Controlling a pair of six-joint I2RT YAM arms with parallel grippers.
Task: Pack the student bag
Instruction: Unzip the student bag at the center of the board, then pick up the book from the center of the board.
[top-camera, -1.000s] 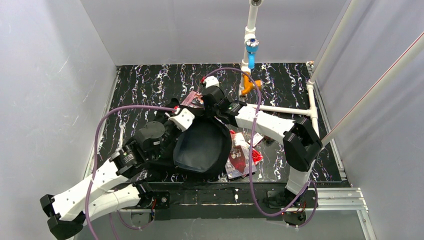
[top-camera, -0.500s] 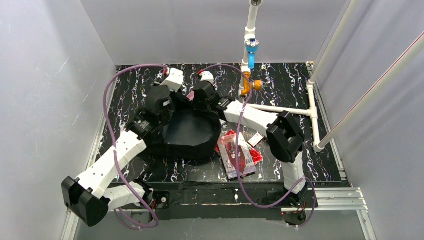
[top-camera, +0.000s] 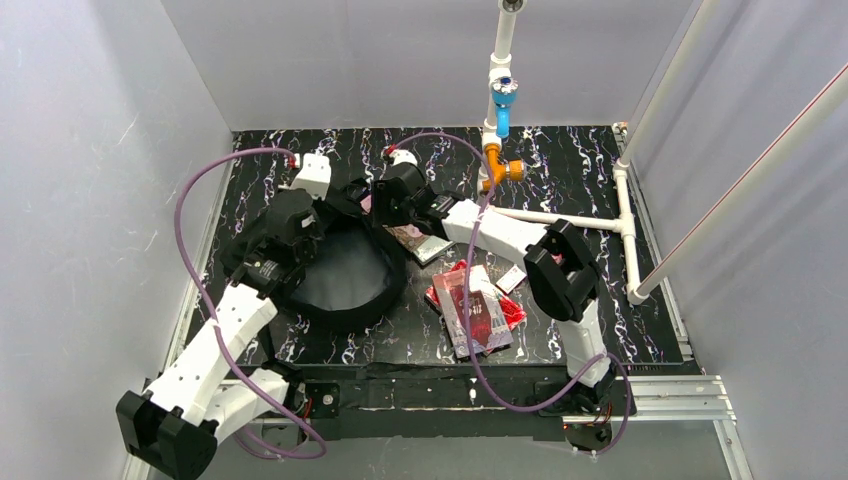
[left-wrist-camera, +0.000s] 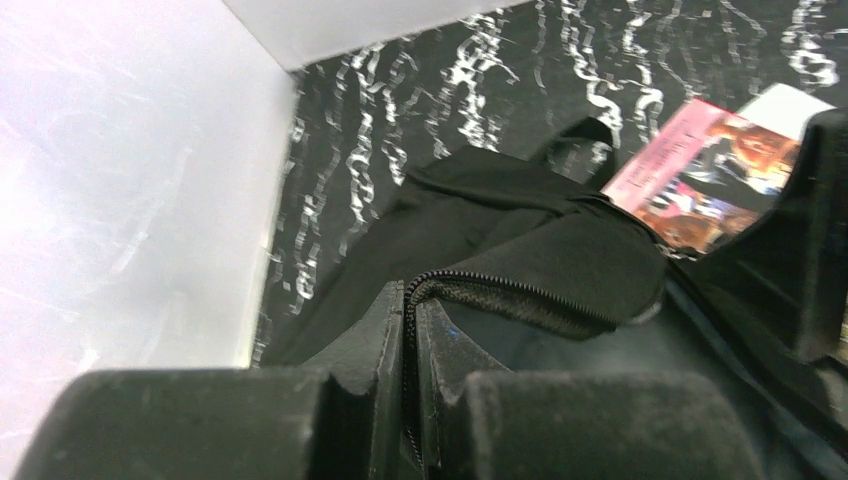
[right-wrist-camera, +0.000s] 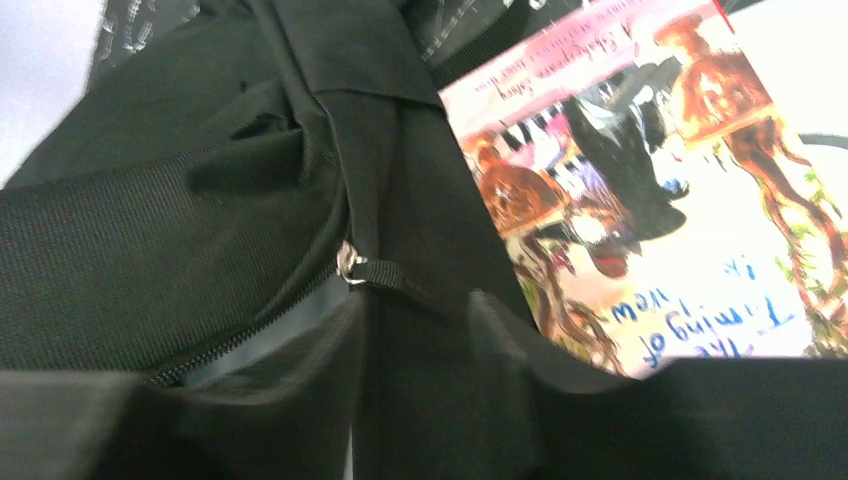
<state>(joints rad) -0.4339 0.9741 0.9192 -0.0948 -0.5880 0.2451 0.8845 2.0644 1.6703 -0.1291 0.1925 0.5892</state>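
So the student bag (top-camera: 345, 275) is a big floppy black thing in coarse woven fabric. It's slumped on the table (top-camera: 560, 170) a bit left of centre, with its mouth gaping in a rough oval. The table top is glossy black with white marble-ish streaks.

The left gripper (left-wrist-camera: 410, 300) sits at the far left rim of that mouth. Its blunt matte black fingers are pinched together right on the toothed zipper (left-wrist-camera: 510, 295) edge, so it's clamped on the bag.

The right gripper (right-wrist-camera: 415, 310) is at the far right rim, just beside the left one. Its fingers stand apart, with a flat strip of black bag fabric running under the gap and a small shiny metal zipper pull (right-wrist-camera: 350, 265) just in front of them. It's not squeezing anything as far as I can see.

Right up against the bag on its right side lies a flat glossy book (right-wrist-camera: 640, 200) with a pink illustrated cover. More flat red-covered stuff (top-camera: 478, 310) lies nearer, to the right of the bag.
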